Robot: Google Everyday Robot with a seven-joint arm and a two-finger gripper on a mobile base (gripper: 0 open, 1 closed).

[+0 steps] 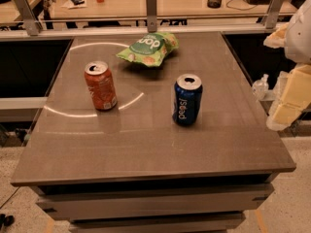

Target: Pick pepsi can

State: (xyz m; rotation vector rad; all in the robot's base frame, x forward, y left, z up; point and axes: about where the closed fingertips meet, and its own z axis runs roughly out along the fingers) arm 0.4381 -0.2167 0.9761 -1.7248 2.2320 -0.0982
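Observation:
The pepsi can [187, 100] is dark blue with white lettering and an opened silver top. It stands upright on the grey table [146, 144], a little right of centre. My gripper [286, 106] hangs with the pale arm at the right edge of the camera view, beyond the table's right side. It is well to the right of the can and apart from it. Nothing shows in it.
An orange-red can [100, 86] stands upright at the left of the pepsi can. A green chip bag [148, 48] lies at the back centre. A railing with metal posts [151, 9] runs behind the table. A small clear bottle [261, 85] sits off the right side.

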